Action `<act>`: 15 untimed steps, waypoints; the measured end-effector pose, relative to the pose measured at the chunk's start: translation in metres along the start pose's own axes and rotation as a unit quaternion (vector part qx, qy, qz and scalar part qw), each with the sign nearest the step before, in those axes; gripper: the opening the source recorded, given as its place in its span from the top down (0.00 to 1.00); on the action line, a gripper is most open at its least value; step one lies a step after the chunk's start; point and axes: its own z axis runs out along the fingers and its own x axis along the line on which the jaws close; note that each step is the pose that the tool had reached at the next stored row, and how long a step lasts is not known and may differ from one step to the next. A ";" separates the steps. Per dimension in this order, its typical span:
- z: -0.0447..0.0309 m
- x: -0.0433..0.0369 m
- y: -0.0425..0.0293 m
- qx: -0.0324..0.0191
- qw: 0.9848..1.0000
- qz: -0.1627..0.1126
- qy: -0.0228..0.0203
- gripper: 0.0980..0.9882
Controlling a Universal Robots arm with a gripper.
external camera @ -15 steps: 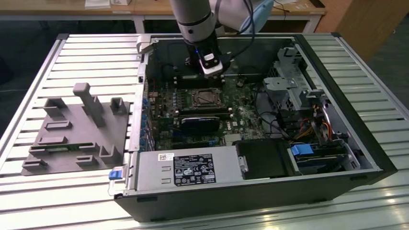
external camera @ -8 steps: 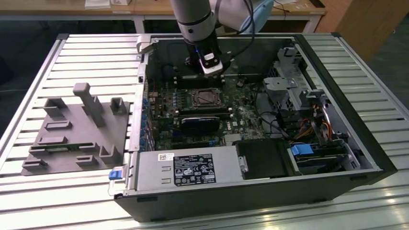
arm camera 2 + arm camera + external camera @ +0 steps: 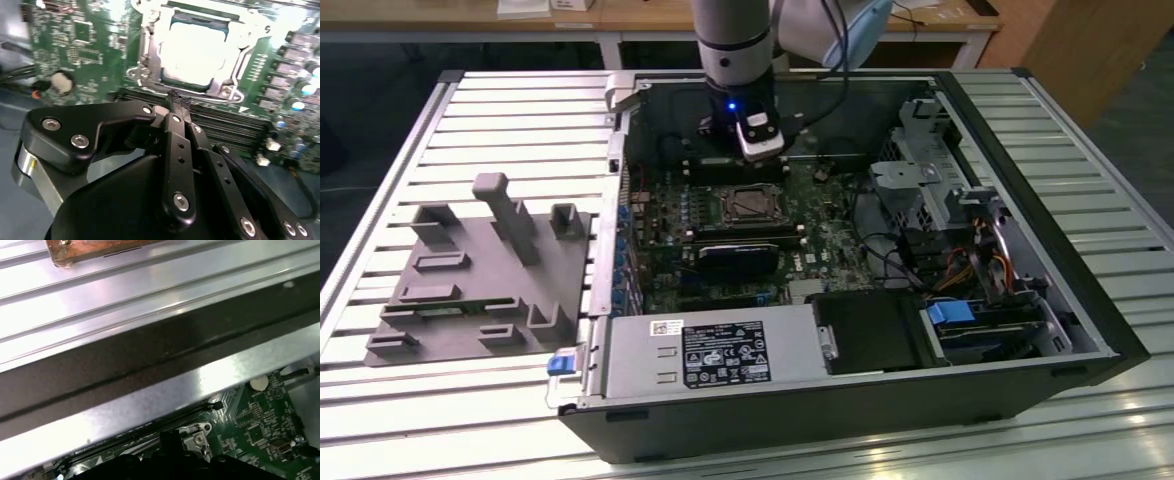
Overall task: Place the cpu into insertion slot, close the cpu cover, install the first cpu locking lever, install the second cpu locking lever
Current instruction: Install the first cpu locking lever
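Observation:
In the second wrist view the cpu [image 3: 197,50] lies in the insertion slot [image 3: 220,86], its silver top glaring under the light. The cpu cover [image 3: 150,37] lies flat around it as a silver frame. My gripper [image 3: 180,102] hangs just above the board beside the slot, over the black memory slots [image 3: 235,125], with its fingers shut and nothing between them. In the exterior view the arm stands inside the open computer case, the gripper [image 3: 744,162] just beyond the insertion slot [image 3: 750,205]. I cannot tell how the locking levers stand.
The case [image 3: 1067,300] lies open on a slatted metal table [image 3: 520,110]. A black rounded block [image 3: 736,258] sits on the board nearer the camera than the slot. Drive cages and cables [image 3: 947,210] fill the exterior view's right. A grey fixture [image 3: 480,270] lies left of the case.

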 end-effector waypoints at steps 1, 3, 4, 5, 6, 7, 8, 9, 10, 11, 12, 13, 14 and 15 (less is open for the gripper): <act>0.0001 -0.0006 0.0001 0.004 1.000 0.000 0.006 1.00; 0.0002 -0.0010 0.0001 0.011 1.000 0.000 0.009 1.00; 0.0002 -0.0011 -0.0001 0.014 1.000 0.000 0.008 1.00; 0.0002 -0.0012 -0.0003 0.016 1.000 0.000 0.007 1.00; 0.0002 -0.0013 -0.0006 0.017 1.000 -0.001 0.007 1.00; 0.0001 -0.0014 -0.0009 0.019 1.000 -0.001 0.006 1.00; 0.0001 -0.0014 -0.0010 0.023 1.000 -0.001 0.005 1.00; 0.0002 -0.0014 -0.0010 0.030 1.000 -0.002 0.002 1.00; 0.0001 -0.0015 -0.0010 0.039 0.999 -0.004 -0.001 1.00; 0.0001 -0.0016 -0.0011 0.047 0.999 -0.005 -0.004 1.00; 0.0001 -0.0017 -0.0014 0.055 0.998 -0.006 -0.007 1.00; 0.0002 -0.0020 -0.0018 0.063 0.998 -0.007 -0.010 1.00; 0.0002 -0.0024 -0.0026 0.067 0.998 -0.008 -0.011 1.00; 0.0001 -0.0027 -0.0033 0.070 0.997 -0.008 -0.012 1.00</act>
